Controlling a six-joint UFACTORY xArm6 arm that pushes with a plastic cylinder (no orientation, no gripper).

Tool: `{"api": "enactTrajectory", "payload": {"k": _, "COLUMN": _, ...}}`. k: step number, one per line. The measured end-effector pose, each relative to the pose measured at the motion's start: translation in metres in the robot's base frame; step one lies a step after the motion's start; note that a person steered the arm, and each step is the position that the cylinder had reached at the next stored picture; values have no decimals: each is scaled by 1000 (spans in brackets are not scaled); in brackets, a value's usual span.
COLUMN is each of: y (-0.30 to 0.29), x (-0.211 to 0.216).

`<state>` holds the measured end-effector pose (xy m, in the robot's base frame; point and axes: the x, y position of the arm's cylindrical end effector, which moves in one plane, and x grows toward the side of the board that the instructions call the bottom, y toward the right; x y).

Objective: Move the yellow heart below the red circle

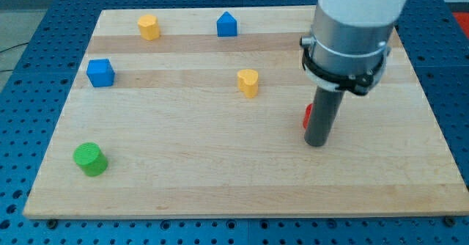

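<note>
Green cylinder [90, 159], blue cube [100, 72], blue triangle [227, 25], yellow hexagon [149, 26], wooden board [220, 179].

- We find no text, label, brand, number or sign that can be read anywhere in the camera view.
</note>
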<state>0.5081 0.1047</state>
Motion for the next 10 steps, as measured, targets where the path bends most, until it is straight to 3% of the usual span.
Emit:
{"api": "enactTrajectory", "payload": {"k": 1, "y": -24, "x": -5}}
{"api": "enactTrajectory", "payload": {"k": 3, "y": 38, "x": -46}}
{"api": "enactTrajectory", "payload": {"k": 4, "y": 39, "x": -74}}
{"api": "enactTrajectory", "payload": {"k": 5, "y": -23, "x": -30}}
{"api": "enactTrajectory", "payload": {"k": 6, "y": -138, "x": -40}}
{"api": "enactTrajectory", "payload": {"k": 7, "y": -148, "x": -101}}
{"api": "enactTrajectory", "payload": {"k": 8, "y": -97, "x": -118}}
{"api": "enactTrajectory", "payload": {"k": 9, "y": -18, "x": -68}}
{"api": "enactTrajectory", "payload": {"k": 10, "y": -66, "x": -68}}
